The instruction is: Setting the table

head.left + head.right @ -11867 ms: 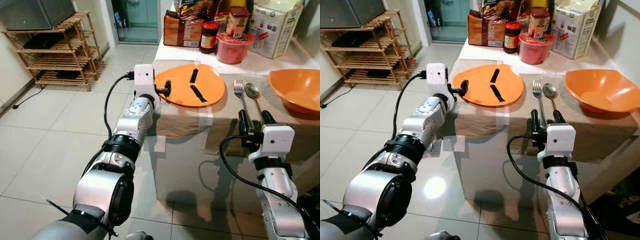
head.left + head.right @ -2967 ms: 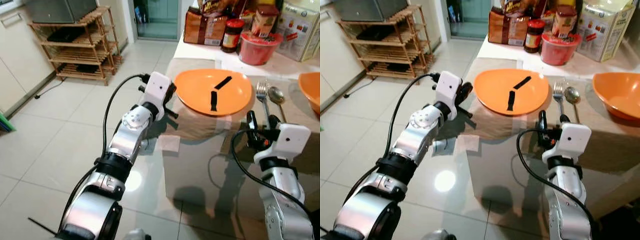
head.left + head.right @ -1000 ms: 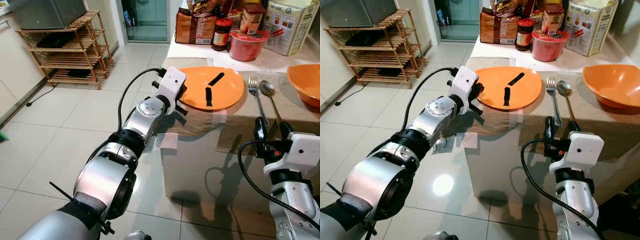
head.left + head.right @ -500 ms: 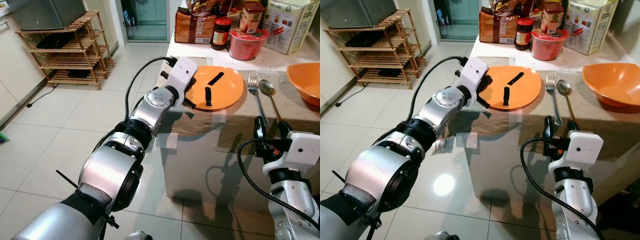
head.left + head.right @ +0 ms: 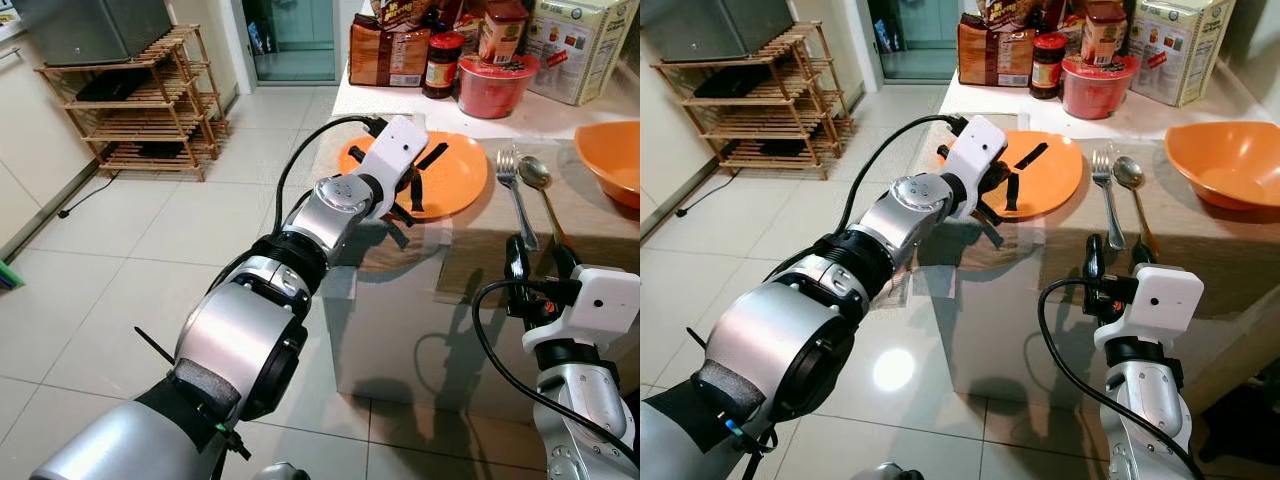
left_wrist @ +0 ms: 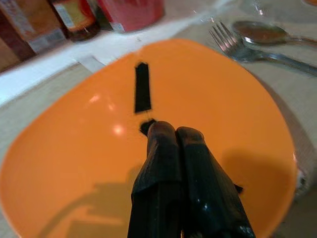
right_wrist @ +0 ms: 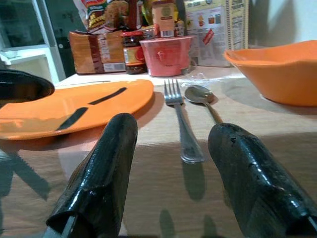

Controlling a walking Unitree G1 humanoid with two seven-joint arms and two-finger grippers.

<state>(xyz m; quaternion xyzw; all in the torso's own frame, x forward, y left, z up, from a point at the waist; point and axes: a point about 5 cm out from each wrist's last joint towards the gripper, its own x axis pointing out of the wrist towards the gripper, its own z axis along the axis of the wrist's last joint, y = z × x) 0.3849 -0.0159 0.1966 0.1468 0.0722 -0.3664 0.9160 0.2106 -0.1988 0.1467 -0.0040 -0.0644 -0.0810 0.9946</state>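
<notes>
Right wrist view: the right tool [image 7: 173, 218], fingers spread and grasping nothing, hangs just before the desk [image 5: 480, 255] edge, in line with the fork [image 7: 181, 121] and spoon [image 7: 200, 96]. Beyond, the left tool [image 6: 173, 136], clenched on nothing, hovers over the orange plate [image 6: 223, 124] beside the fork.

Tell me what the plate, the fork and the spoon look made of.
Plate: probably glossy orange plastic or melamine, going by the soft highlights on its surface; two black strips lie on it, possibly tape. Fork and spoon: silvery, reflective, so most likely polished steel. Both lie on a matte beige cloth.
</notes>
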